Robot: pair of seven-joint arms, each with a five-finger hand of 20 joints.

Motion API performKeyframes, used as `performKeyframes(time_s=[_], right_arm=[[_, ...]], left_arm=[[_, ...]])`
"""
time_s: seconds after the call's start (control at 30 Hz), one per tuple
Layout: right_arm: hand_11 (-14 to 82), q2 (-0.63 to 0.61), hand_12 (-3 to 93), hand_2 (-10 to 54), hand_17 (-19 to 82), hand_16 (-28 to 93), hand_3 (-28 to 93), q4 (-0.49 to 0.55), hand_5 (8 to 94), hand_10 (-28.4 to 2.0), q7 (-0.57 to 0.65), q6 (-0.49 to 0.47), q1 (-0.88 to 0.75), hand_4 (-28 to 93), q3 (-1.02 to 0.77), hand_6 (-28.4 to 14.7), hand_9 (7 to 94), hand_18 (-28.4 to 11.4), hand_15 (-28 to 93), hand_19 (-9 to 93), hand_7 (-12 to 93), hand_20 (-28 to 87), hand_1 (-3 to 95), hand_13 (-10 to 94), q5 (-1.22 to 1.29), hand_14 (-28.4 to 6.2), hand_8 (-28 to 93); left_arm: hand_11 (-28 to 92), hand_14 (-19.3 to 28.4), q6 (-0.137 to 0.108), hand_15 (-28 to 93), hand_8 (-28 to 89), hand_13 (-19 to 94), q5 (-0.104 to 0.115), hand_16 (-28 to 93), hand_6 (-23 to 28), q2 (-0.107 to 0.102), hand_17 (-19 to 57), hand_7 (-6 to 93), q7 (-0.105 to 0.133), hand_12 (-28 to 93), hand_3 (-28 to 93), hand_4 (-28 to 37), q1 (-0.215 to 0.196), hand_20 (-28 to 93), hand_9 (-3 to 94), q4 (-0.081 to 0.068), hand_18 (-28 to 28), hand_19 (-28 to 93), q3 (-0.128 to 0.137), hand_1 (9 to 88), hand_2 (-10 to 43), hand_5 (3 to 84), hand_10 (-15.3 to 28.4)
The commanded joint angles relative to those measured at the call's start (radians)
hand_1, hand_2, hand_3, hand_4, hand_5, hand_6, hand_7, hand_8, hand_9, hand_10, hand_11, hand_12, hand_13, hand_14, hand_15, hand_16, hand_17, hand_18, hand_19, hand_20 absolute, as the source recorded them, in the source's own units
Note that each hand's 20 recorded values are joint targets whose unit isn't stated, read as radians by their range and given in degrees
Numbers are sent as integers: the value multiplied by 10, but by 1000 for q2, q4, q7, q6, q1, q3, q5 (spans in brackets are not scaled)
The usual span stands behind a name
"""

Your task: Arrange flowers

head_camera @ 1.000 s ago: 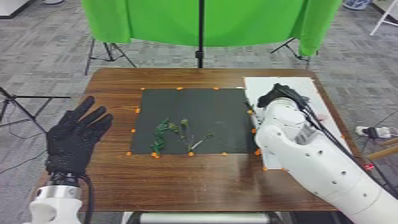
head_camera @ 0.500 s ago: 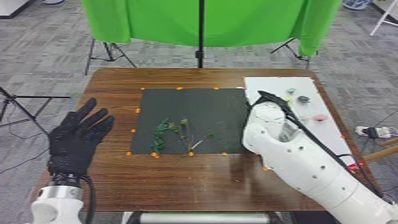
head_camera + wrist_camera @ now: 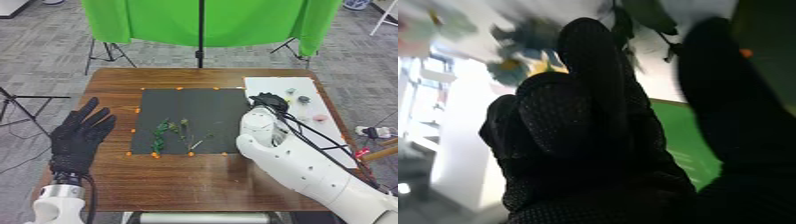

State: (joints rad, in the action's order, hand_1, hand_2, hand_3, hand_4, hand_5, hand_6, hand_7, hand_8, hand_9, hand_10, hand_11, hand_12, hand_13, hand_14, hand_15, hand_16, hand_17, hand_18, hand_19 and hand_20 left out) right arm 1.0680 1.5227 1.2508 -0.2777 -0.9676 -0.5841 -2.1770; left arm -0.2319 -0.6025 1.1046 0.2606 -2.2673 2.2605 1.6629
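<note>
Head view puts the right hand (image 3: 269, 101) over the left edge of the white sheet (image 3: 266, 84), beside the dark mat (image 3: 191, 107) on the counter (image 3: 164, 180). A pale flower (image 3: 290, 91), a dark bluish flower (image 3: 304, 99) and a pink flower (image 3: 320, 118) lie on the sheet to the right of that hand, the pink one nearest the robot. Leafy green stems (image 3: 160, 136) lie on the mat's near part, well apart from the hand. In the right wrist view the right hand (image 3: 598, 155) is loosely open, its thumb clear of its fingers. Dark leaves (image 3: 648, 16) lie beyond the gap between them; whether they touch the glove cannot be told. The left hand (image 3: 78, 137) is open and empty at the counter's left edge, its fingers straight and spread.
</note>
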Motion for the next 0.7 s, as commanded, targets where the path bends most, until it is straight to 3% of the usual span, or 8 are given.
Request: performKeyframes(time_s=[0.03, 0.17, 0.33, 0.43, 0.63, 0.7], right_arm=[[409, -49, 236, -95, 472, 151, 651, -26, 850, -107, -79, 90, -76, -283, 50, -28, 875, -242, 684, 932, 247, 434, 570, 827, -20, -83, 56], [397, -69, 232, -95, 481, 158, 675, -12, 877, -106, -102, 147, -78, -283, 62, -26, 899, -235, 669, 932, 241, 446, 572, 848, -56, -76, 63], [391, -100, 241, -95, 491, 170, 711, 19, 888, -105, -119, 227, -44, -283, 76, -30, 914, -232, 671, 932, 234, 477, 564, 857, -78, -75, 76], [394, -112, 241, -95, 492, 172, 722, 46, 894, -106, -121, 251, -27, -283, 62, -34, 918, -233, 675, 932, 233, 493, 560, 862, -66, -75, 82], [399, -123, 238, -95, 496, 176, 730, 105, 900, -108, -156, 275, 21, -283, 47, -36, 923, -234, 681, 932, 227, 518, 561, 865, -78, -77, 89], [400, -130, 238, -95, 497, 177, 733, 129, 902, -107, -173, 274, 39, -283, 51, -36, 924, -235, 682, 932, 225, 524, 561, 866, -85, -77, 92]], left_arm=[[252, 271, 8, 505, -93, 242, -1, -98, 98, 6, -103, 112, 2, 100, 790, -283, -2, 78, 339, -12, 245, 540, -8, 202, 107, 374, 208], [253, 271, 4, 504, -93, 242, 2, -98, 98, 3, -103, 112, 7, 100, 789, -283, -13, 77, 339, -11, 245, 540, -5, 202, 108, 374, 207], [251, 271, 7, 504, -93, 241, 9, -98, 98, -2, -103, 112, 22, 100, 789, -283, -19, 76, 339, -20, 244, 539, -8, 201, 107, 374, 206], [250, 271, 3, 503, -93, 241, 12, -98, 99, 0, -103, 111, 15, 100, 789, -283, -17, 74, 338, -23, 244, 536, -8, 200, 107, 374, 205], [248, 271, -11, 500, -93, 241, 22, -97, 98, -14, -104, 111, 50, 99, 788, -283, -37, 73, 338, -18, 244, 534, -8, 199, 105, 374, 204], [248, 271, -20, 500, -93, 240, 35, -97, 98, -29, -104, 111, 79, 100, 787, -283, -43, 73, 337, -18, 243, 534, -16, 199, 105, 374, 204]])
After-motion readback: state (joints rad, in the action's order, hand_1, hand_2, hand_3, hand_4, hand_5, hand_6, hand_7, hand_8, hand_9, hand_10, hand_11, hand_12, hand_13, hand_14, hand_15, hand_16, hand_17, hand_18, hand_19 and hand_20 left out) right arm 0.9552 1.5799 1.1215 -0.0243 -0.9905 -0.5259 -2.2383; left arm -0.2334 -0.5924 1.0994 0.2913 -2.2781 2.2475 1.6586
